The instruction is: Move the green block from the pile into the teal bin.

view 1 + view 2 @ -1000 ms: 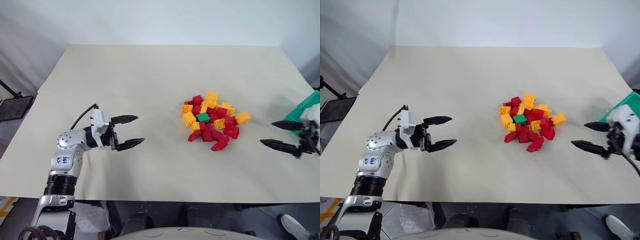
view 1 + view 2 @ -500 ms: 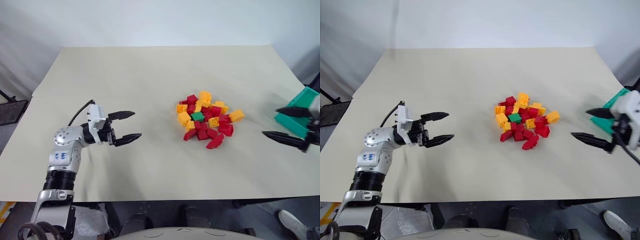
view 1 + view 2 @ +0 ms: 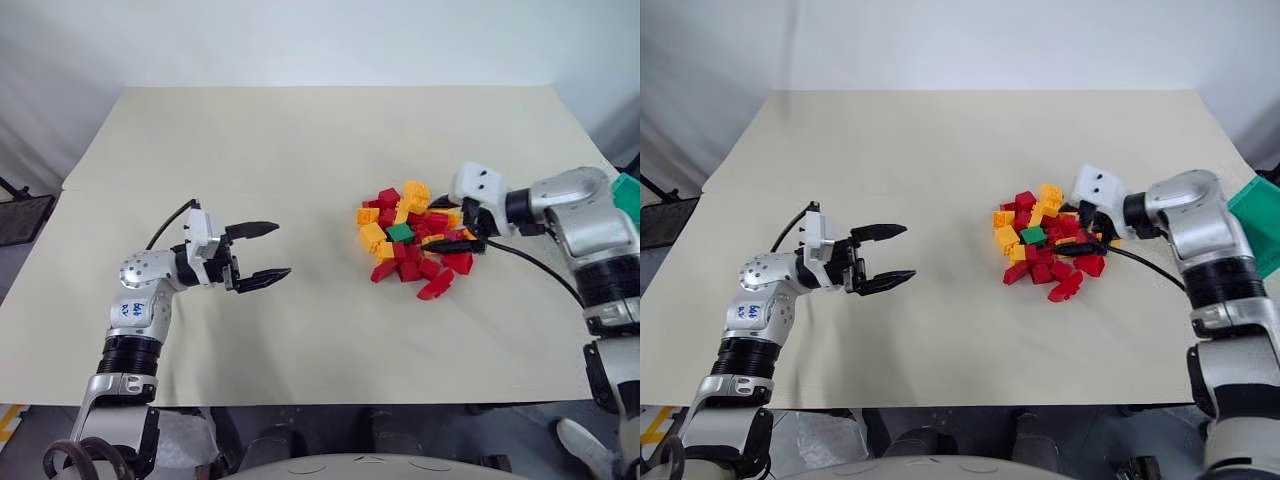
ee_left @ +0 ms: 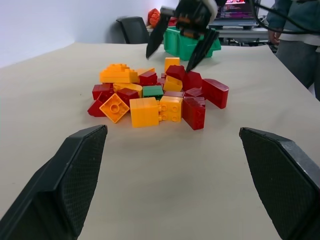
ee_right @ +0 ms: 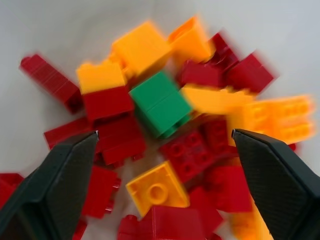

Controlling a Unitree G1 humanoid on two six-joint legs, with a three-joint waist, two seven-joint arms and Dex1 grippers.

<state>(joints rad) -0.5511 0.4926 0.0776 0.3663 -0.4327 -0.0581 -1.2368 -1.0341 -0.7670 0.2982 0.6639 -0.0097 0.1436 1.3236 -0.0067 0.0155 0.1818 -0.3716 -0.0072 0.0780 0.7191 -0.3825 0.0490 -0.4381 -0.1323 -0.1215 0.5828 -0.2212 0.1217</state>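
The green block lies near the middle of the pile of red and yellow-orange bricks, with other bricks close around it. My right gripper hovers open over the pile's right side, pointing down and to the left. In the right wrist view the green block sits between the two spread fingers. The teal bin stands at the table's right edge, behind the right arm. Well left of the pile, my left gripper is held open and empty, pointing toward the bricks.
A beige sheet covers the table, which is bare between the left gripper and the pile. Beyond the table, the left wrist view shows a person standing and a dark chair.
My right gripper has swung from beside the teal bin at the right edge leftward and forward over the pile, still open. The left gripper has stayed put.
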